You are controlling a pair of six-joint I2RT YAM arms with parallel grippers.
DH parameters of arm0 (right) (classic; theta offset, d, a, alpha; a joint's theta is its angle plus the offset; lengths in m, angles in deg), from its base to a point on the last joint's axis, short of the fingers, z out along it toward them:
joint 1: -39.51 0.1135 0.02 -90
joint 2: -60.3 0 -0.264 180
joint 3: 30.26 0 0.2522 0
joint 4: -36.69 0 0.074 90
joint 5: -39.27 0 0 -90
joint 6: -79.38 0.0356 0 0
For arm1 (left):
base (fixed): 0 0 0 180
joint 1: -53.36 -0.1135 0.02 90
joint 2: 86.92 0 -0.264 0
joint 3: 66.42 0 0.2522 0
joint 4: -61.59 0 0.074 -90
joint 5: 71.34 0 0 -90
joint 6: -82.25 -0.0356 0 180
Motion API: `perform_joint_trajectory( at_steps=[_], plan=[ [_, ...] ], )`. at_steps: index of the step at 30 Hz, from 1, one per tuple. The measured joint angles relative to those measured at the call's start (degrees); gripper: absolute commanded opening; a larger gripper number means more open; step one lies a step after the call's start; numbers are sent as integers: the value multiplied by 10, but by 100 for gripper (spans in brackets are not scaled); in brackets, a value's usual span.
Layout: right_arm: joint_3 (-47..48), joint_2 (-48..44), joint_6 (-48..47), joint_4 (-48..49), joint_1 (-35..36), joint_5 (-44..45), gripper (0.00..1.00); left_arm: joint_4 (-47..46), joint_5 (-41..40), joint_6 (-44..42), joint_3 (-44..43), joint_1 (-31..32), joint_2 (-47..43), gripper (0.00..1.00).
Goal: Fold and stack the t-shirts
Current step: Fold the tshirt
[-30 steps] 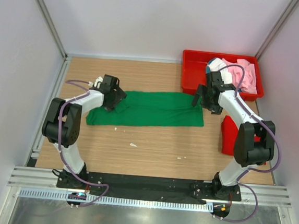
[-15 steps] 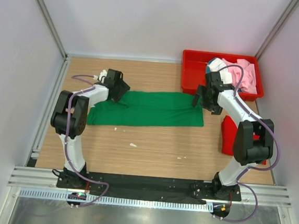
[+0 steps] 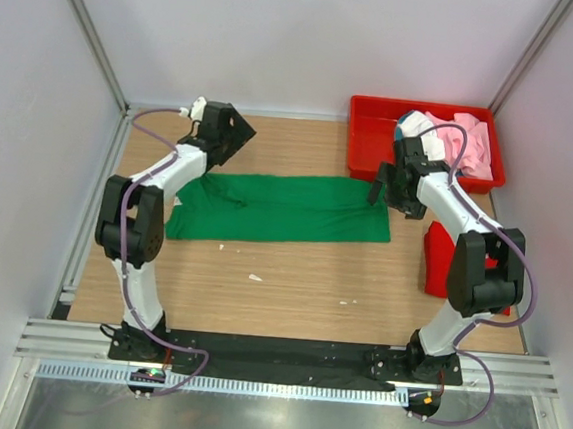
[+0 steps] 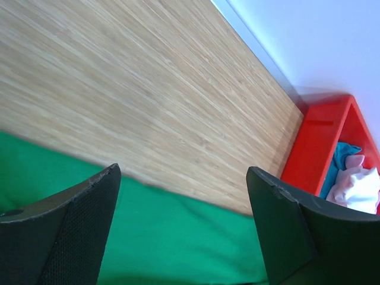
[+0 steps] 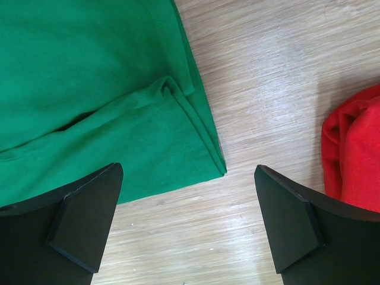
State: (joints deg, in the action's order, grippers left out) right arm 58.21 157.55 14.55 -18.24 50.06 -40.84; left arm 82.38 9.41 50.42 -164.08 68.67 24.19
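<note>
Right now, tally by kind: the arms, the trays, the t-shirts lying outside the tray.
Arms: 2, left arm and right arm
Trays: 1, red tray
T-shirts outside the tray: 2, green t-shirt and red t-shirt
Total: 5
</note>
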Motion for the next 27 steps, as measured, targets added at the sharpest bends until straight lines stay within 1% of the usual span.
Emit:
perform_joint_trajectory(
  at_steps=[3,7,9,11,12,14,15,17,18,20,23,24,26,27],
  plan=[
    [0,-3,0,0,0,0,100,26,-10,-6,17,0,-44,90],
    [0,-10,0,0,0,-2,100,52,-28,4,115,1,-163,90],
    [0,-12,0,3,0,-4,100,59,-37,17,167,1,-216,88],
    [0,-13,0,6,0,-7,99,64,-44,28,203,1,-241,87],
    [-2,-13,1,7,0,-9,100,67,-47,33,215,1,-243,84],
    [-5,-13,2,9,0,-11,100,72,-49,43,230,1,-229,82],
    [-6,-13,2,9,0,-12,100,75,-51,47,233,1,-214,79],
    [-7,-13,2,9,0,-12,100,76,-51,51,232,2,-181,75],
    [-7,-13,2,9,0,-13,100,77,-51,53,231,2,-164,70],
    [-7,-13,2,9,0,-13,100,78,-51,57,225,2,-132,67],
    [-7,-13,2,9,0,-17,100,77,-52,59,218,2,-102,60],
    [-7,-13,2,9,0,-17,100,77,-54,59,215,2,-96,55],
    [-7,-13,1,9,0,-18,100,75,-56,59,207,1,-86,50],
    [-7,-13,1,9,0,-18,100,74,-57,60,202,1,-83,40]
  ],
)
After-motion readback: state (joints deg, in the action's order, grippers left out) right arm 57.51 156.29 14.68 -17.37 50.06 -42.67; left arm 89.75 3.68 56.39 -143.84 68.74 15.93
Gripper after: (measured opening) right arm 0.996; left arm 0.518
